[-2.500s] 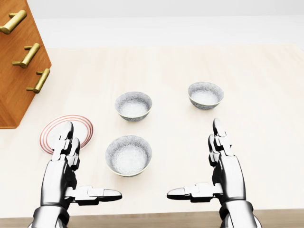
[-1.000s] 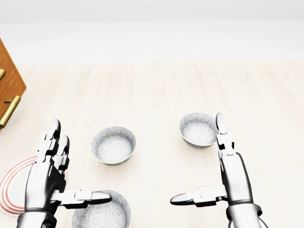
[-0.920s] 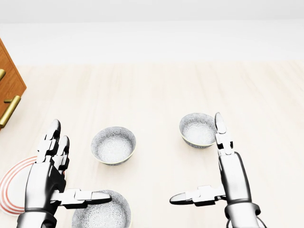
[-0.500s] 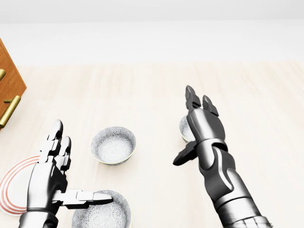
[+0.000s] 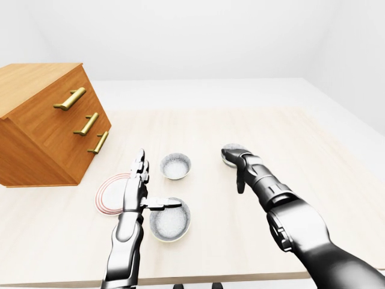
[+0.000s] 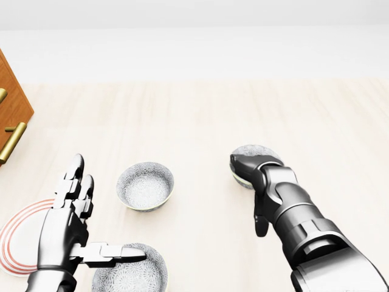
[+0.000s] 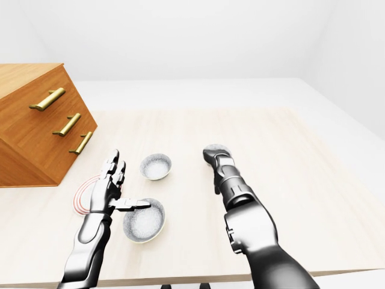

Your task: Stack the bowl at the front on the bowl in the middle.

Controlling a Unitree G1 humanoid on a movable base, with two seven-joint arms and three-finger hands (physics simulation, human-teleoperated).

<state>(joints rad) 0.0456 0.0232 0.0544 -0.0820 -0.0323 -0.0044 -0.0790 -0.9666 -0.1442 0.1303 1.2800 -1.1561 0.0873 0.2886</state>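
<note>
The front bowl point(image 6: 130, 275), grey and speckled, lies at the bottom edge of the head view. The middle bowl point(image 6: 144, 185), of the same kind, stands above it. My left hand point(image 6: 91, 231) is open beside the front bowl, with its fingers point(image 6: 74, 182) pointing up and its thumb lying over that bowl's far rim. A third bowl point(image 6: 262, 151) stands to the right. My right hand point(image 6: 249, 182) lies palm down on it and hides most of it. Its fingers bend over the left rim and its thumb hangs free toward the bottom of the view.
A wooden chest of drawers point(image 5: 48, 120) with brass handles stands at the left of the light wooden table point(image 6: 200, 115). A plate with red rings point(image 6: 17, 238) lies left of my left hand. The table's near edge point(image 5: 240, 278) runs along the bottom of the left-eye view.
</note>
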